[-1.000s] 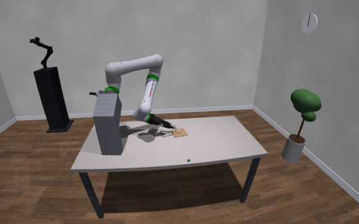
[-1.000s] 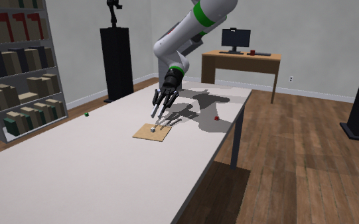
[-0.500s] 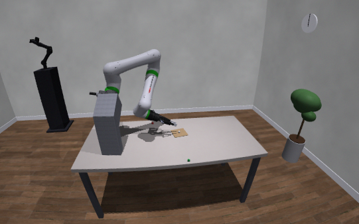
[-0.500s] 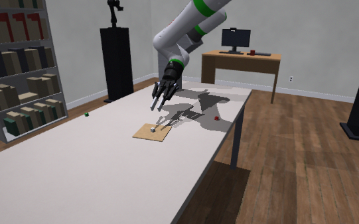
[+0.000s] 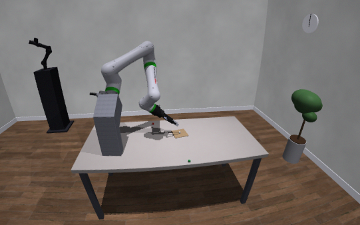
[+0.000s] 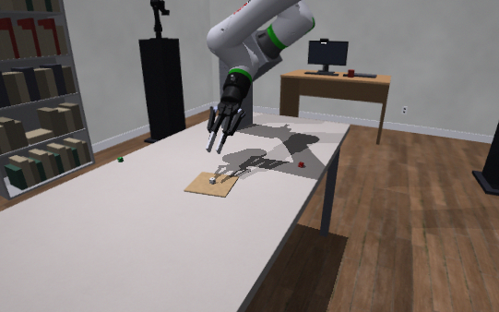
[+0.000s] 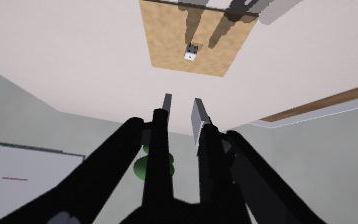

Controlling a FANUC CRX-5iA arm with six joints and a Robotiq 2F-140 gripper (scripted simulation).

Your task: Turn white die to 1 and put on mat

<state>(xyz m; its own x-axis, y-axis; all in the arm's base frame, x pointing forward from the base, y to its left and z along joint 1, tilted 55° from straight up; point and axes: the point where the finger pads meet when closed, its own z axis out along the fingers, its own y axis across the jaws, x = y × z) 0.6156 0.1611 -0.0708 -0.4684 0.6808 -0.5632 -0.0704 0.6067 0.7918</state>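
The white die [image 5: 180, 132] [image 6: 212, 180] [image 7: 191, 52] sits flat, fully on the tan mat [image 5: 183, 135] [image 6: 221, 190] [image 7: 165, 40]. In the wrist view its bright upper face shows what looks like a single pip; the shaded side face shows several. My gripper [image 5: 177, 124] [image 6: 213, 150] [image 7: 181, 106] hangs tilted above the table on the robot's side of the mat, clear of the die. Its fingers stand partly apart with nothing between them. The red die [image 5: 152, 124] [image 6: 301, 164] and the green die [image 5: 189, 161] [image 6: 120, 160] rest on the table; their top numbers are too small to read.
The table [image 5: 219, 143] [image 6: 134, 240] bears the dice and mat. The red die lies near one long edge, the green die near the opposite one. The grey robot pedestal [image 5: 109, 133] stands at the table's left in the top view. The arm's shadow reaches the mat.
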